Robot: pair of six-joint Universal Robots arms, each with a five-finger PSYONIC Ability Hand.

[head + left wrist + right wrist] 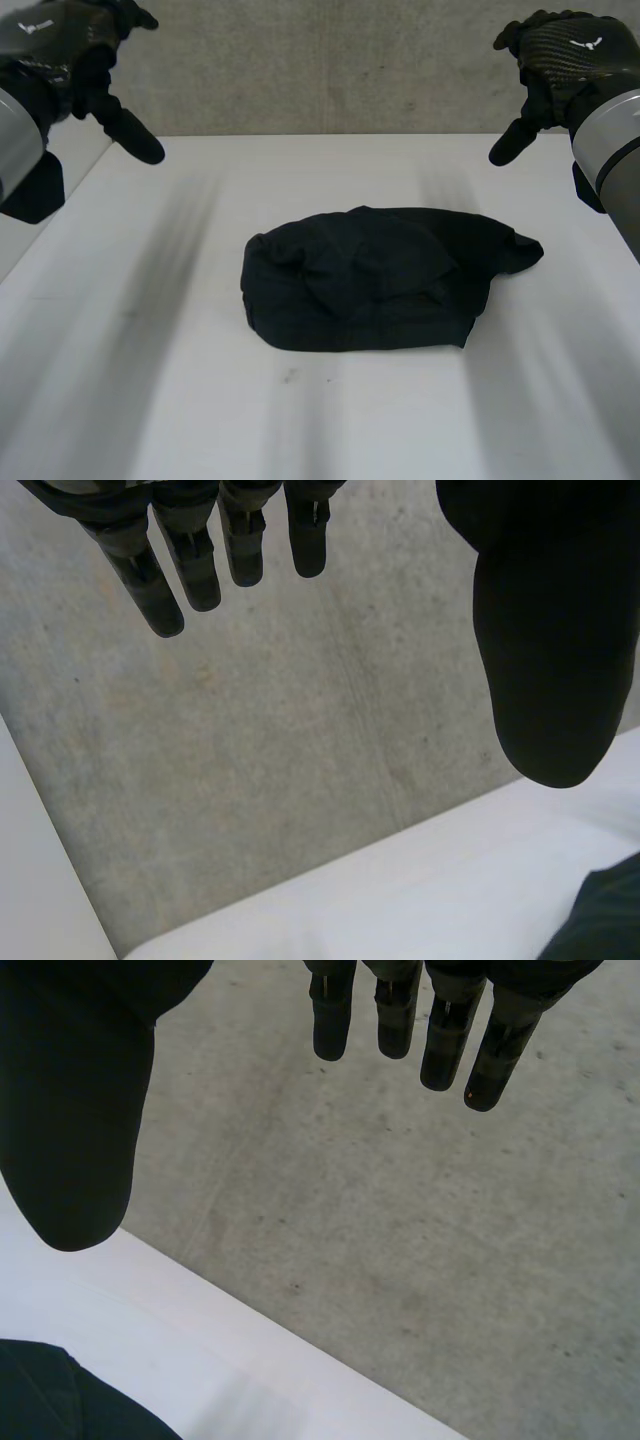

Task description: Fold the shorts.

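One shorts on one table.
Two hands: one left hand, one right hand; two arms: one left arm, one right arm; one grey wall behind.

Lab: white table, concrete wall

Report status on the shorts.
Left hand open, raised. Right hand open, raised. Shorts crumpled on table, neither hand touching. Nothing in the way.

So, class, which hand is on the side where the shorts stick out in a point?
The right hand, open and holding nothing. The shorts taper to a point on its side; their end toward the left hand is rounded.
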